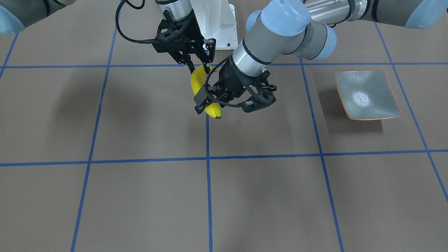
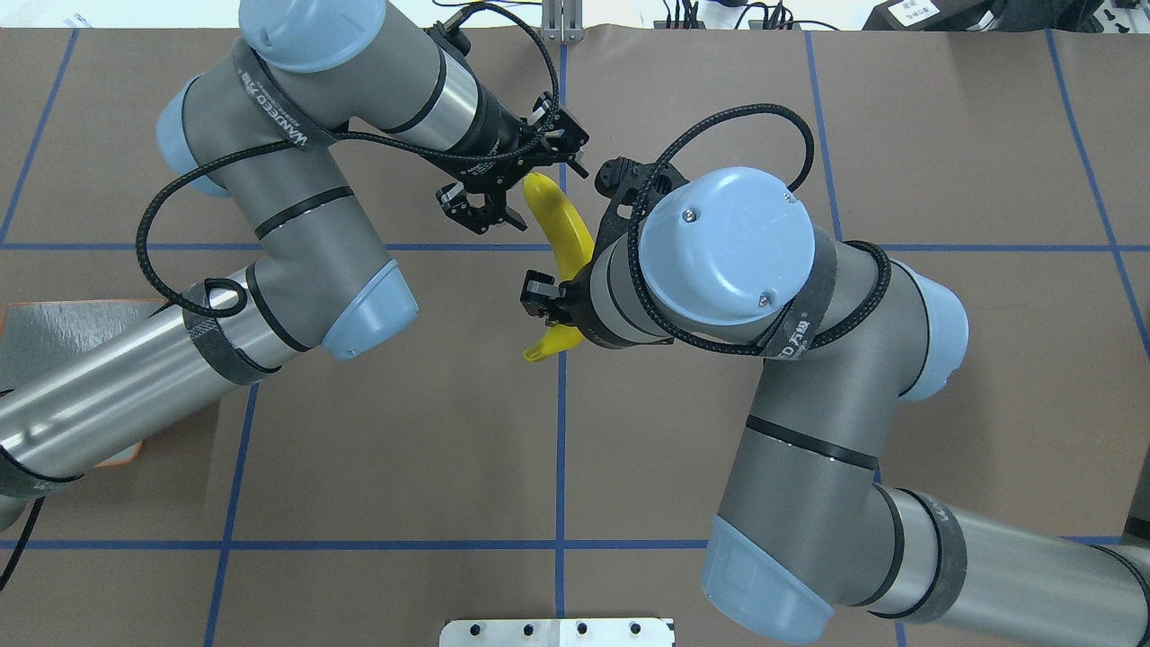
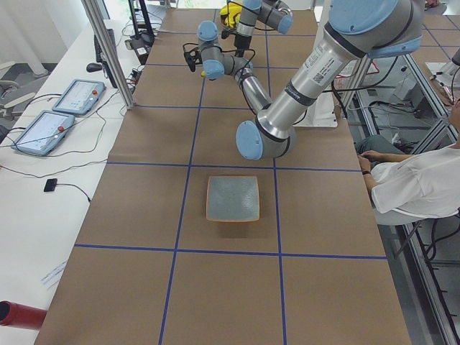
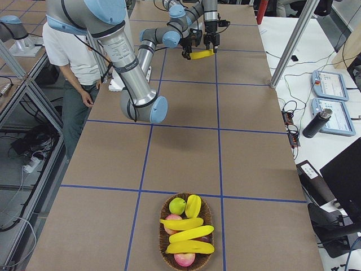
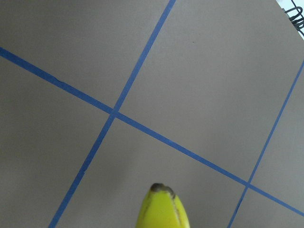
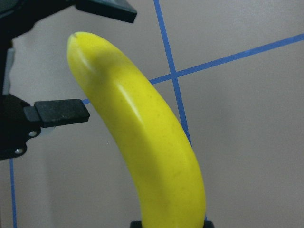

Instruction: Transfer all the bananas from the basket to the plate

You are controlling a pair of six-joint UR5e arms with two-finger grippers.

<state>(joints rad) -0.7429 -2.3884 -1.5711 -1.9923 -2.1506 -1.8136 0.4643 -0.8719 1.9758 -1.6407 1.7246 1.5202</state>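
Tabletop (image 1: 140,196): brown, gridded in blue tape. Left arm (image 2: 269,189) and right arm (image 2: 800,449) meet above its middle; it reads as a mid-air hand-over.

Wicker basket (image 4: 210,221) sits at the robot's right end. In it are three bananas (image 4: 192,233) lying crosswise, red apples (image 4: 184,259), a green apple (image 4: 177,205) and a yellow-green fruit beside it. Square plate (image 1: 367,94) sits at the left end, well apart from the basket, with no fruit on it.

Held banana (image 1: 198,83) hangs clear of the tabletop between the arms. Right pincer (image 1: 199,69) is clamped on the end nearer the robot. Left pincer (image 2: 542,193) stands wide open and grips nothing. Its pads (image 6: 61,111) flank the far end; whether one grazes the peel cannot be told.

Judgement on the step in hand:
- The left pincer should close squarely across the banana, a little in from the tip where it is thicker, since the smooth curved peel could squirt out.
- The right pincer should let go only once that hold is firm.
- Tugging while both grip risks twisting the fruit.
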